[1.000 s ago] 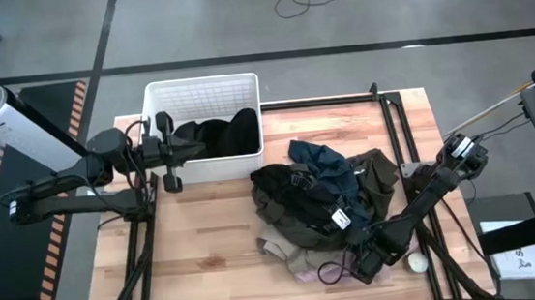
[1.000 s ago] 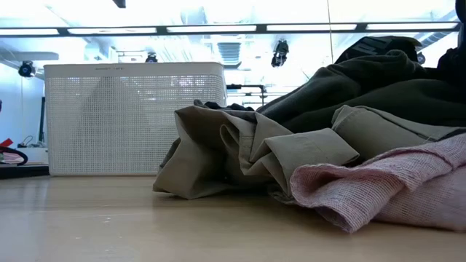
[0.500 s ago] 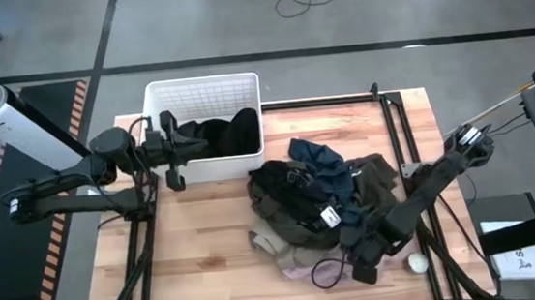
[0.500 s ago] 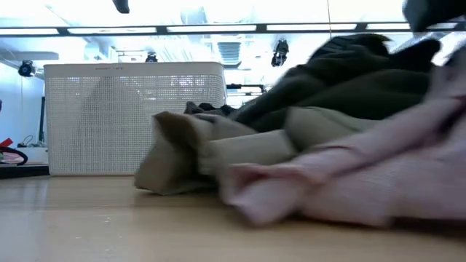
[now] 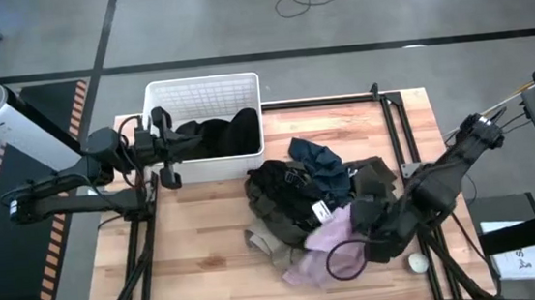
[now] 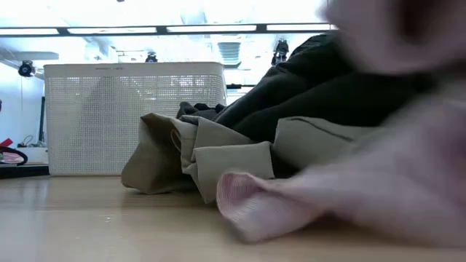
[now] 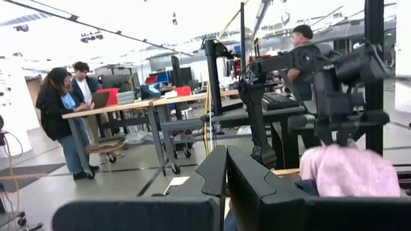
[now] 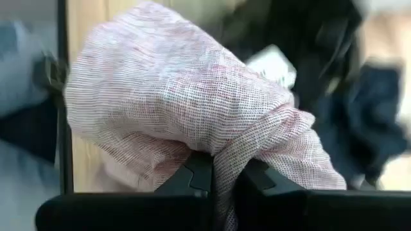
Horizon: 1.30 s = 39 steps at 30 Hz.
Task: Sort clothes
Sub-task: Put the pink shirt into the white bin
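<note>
Clothes (image 5: 311, 200) in a soft dark-and-khaki heap lie mid-bench; your right gripper (image 8: 218, 176) is clenched on the pale pink woven garment (image 8: 186, 102) near the front-right edge. You're mid-lift; next, probably, pull it free. Left gripper (image 7: 226, 186), fingers together, empty, waits over the white plastic basket (image 5: 202, 93).

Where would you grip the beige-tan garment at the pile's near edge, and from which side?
Probably the beige-tan garment is best taken by its raised folded ridge facing the basket, coming from the open table side. There it sticks out from under the dark clothes, clear of the pink garment pinched in the right gripper.
</note>
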{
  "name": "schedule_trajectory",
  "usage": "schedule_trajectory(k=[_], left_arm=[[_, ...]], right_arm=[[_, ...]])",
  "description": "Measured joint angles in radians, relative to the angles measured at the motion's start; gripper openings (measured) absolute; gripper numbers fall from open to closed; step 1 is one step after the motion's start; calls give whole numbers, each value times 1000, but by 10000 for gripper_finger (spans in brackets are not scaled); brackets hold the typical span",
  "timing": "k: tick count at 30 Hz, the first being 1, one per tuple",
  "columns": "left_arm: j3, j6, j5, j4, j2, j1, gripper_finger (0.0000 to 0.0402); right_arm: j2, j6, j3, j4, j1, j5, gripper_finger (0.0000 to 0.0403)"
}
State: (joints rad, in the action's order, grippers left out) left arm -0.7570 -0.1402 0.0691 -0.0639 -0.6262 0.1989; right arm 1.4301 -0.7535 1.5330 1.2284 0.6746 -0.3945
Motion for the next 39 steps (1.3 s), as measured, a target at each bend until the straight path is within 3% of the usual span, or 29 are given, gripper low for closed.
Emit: schedule_trajectory(k=[10, 24, 32, 39], left_arm=[[0, -11, 0, -14, 1, 0, 0], [0, -32, -5, -41, 6, 0, 0], [0, -52, -11, -83, 15, 0, 0], [0, -80, -95, -79, 10, 1, 0]], right_arm=[[23, 295, 285, -19, -37, -302, 9], [203, 873, 788, -205, -192, -487, 9], [210, 1303, 821, -677, -366, -417, 9], [209, 1402, 821, -976, -525, -166, 9]])
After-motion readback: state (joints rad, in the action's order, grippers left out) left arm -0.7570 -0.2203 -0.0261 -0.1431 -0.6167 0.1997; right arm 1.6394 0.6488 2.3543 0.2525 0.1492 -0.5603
